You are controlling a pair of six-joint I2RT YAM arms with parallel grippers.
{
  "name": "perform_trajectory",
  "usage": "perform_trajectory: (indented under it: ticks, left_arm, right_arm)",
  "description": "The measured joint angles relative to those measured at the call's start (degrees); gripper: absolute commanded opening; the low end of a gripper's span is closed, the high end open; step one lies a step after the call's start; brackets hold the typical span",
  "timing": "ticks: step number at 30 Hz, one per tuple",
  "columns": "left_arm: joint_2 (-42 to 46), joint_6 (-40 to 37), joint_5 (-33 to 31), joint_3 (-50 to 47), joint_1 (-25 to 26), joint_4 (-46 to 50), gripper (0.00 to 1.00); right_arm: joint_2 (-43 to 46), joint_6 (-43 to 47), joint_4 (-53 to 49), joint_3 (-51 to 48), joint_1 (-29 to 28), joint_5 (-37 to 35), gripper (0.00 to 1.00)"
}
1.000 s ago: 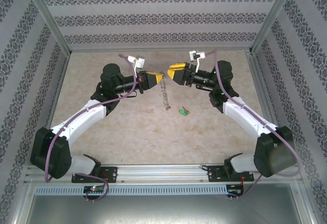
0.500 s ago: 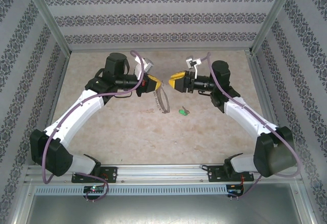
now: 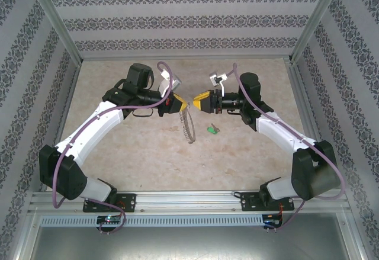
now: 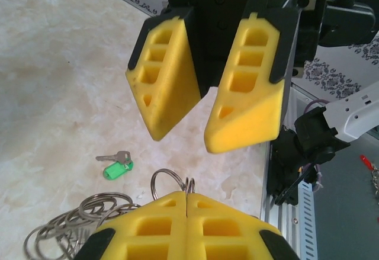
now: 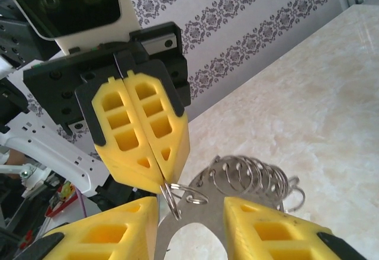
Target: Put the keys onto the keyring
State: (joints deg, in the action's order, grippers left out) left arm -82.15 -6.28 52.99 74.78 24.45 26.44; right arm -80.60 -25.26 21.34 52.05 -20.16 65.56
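Observation:
My left gripper [image 3: 182, 103] is shut on a small ring of the keyring [image 3: 188, 124], a silvery loop strung with several small rings that hangs down to the table. In the left wrist view the pinched ring [image 4: 188, 184] stands just above the left gripper [image 4: 187, 196]. My right gripper [image 3: 195, 103] faces it tip to tip. In the right wrist view the right gripper [image 5: 189, 224] is open, its fingers on either side of the keyring's flat band [image 5: 198, 215]. The green-headed key [image 3: 212, 130] lies on the table to the right of the hanging rings, also visible as the key [image 4: 117, 166].
The beige table [image 3: 148, 153] is enclosed by patterned walls on three sides, with metal frame posts [image 3: 62, 32] at the back corners. The aluminium rail [image 3: 189, 199] with both arm bases runs along the near edge.
Both grippers have come nearer to me, still almost tip to tip. The keyring has swung along with the left gripper. The right jaws have narrowed.

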Motion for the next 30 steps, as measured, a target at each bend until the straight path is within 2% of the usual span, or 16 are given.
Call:
perform_trajectory:
  ticks: [11, 15, 20, 24, 27, 28, 29, 30]
  left_arm:
    - [-0.37, -0.02, 0.61, 0.26, 0.35, -0.02, 0.0]
    - [-0.52, -0.02, 0.61, 0.26, 0.37, -0.02, 0.0]
    - [-0.55, 0.0, 0.66, 0.26, 0.37, -0.02, 0.0]
    - [-0.55, 0.02, 0.94, 0.26, 0.46, -0.02, 0.0]
    - [-0.74, 0.02, 0.85, 0.26, 0.44, -0.07, 0.0]
    - [-0.81, 0.04, 0.72, 0.26, 0.44, -0.07, 0.04]
    - [-0.85, 0.2, 0.26, 0.26, 0.44, -0.24, 0.22]
    - [-0.85, 0.35, -0.28, 0.26, 0.44, -0.55, 0.3]
  right_arm:
    - [0.22, 0.02, -0.2, -0.98, -1.86, 0.11, 0.35]
    - [0.2, 0.02, -0.17, -0.96, -2.51, 0.11, 0.3]
    - [0.2, 0.15, -0.17, -0.92, -3.26, 0.07, 0.18]
    - [0.17, 0.13, -0.26, -0.9, -3.23, 0.11, 0.0]
    - [0.17, 0.35, -0.35, -0.87, -3.23, -0.09, 0.0]
    - [0.17, 0.37, -0.35, -0.87, -3.26, -0.35, 0.0]
    - [0.17, 0.35, -0.37, -0.87, -3.23, -0.79, 0.0]
    - [0.17, 0.33, -0.35, -0.87, -3.23, -1.29, 0.0]
